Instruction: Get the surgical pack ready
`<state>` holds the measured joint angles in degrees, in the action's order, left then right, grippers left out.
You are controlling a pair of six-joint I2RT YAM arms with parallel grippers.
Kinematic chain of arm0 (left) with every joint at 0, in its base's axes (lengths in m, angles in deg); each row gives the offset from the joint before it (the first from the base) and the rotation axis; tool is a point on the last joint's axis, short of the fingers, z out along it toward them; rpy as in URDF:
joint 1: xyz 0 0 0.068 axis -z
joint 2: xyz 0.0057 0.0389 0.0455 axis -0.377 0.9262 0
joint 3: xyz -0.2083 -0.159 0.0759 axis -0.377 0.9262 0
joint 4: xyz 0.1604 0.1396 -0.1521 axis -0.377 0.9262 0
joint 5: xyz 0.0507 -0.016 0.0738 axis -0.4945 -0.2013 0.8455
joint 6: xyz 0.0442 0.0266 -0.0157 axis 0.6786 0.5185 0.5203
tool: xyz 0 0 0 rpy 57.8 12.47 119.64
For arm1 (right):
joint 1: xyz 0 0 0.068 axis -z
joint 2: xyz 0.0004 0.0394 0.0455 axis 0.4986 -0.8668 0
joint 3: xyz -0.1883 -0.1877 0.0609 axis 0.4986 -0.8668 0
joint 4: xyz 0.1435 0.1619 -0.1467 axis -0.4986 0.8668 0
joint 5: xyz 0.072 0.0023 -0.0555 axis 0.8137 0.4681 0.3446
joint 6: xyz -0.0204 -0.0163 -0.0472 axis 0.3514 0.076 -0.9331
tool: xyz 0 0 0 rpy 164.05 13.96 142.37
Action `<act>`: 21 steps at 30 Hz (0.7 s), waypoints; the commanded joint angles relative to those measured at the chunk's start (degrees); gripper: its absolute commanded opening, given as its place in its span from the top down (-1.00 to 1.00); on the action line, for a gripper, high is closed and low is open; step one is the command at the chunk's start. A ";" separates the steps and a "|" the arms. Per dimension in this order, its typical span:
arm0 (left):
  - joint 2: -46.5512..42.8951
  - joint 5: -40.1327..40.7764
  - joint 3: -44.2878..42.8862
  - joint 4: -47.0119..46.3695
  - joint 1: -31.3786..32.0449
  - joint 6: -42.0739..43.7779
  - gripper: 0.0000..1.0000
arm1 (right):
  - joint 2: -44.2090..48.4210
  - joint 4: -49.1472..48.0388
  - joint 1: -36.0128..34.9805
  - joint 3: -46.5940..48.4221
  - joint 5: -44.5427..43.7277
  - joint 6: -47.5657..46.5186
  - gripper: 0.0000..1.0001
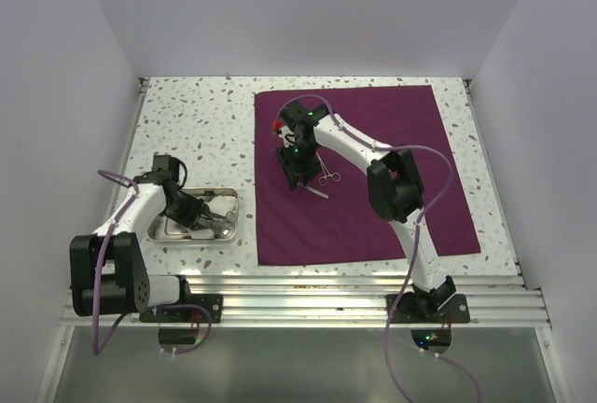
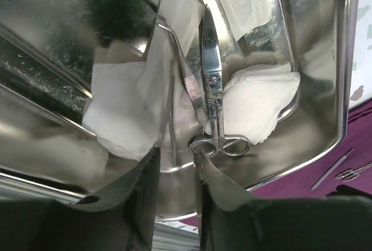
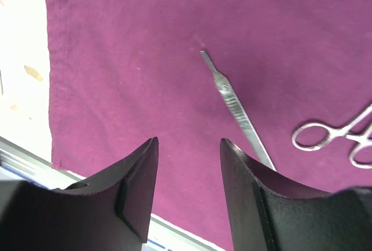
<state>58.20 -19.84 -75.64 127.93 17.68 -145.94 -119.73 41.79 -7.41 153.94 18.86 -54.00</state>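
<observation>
A handle (image 3: 238, 108) and clamp (image 3: 325, 137) lie on the cloth (image 1: 373, 123) - done. Scissors (image 2: 212, 82), tweezers (image 2: 189, 82) and gauze (image 2: 122, 106) wait in the tray (image 2: 343, 59), left of the cloth. My left gripper (image 2: 175, 155) and right gripper (image 3: 189, 143) - both parted, empty.

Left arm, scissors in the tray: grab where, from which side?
Probably the shanks just below the pivot screw of the scissors, coming straight down with the left gripper closing across their width. They lie flat on the gauze, blades pointing away from the gripper, loops nearest. The tweezers lie tight against one side, so they may get caught too.
</observation>
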 commanded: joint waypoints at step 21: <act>-2.93 -2.00 -6.12 -0.08 -0.45 3.99 -0.11 | -2.98 2.30 -1.88 4.04 -11.78 -2.46 0.22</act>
<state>56.47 -21.29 -79.80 127.76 17.65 -143.73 -124.17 42.93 -9.07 157.00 9.09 -55.53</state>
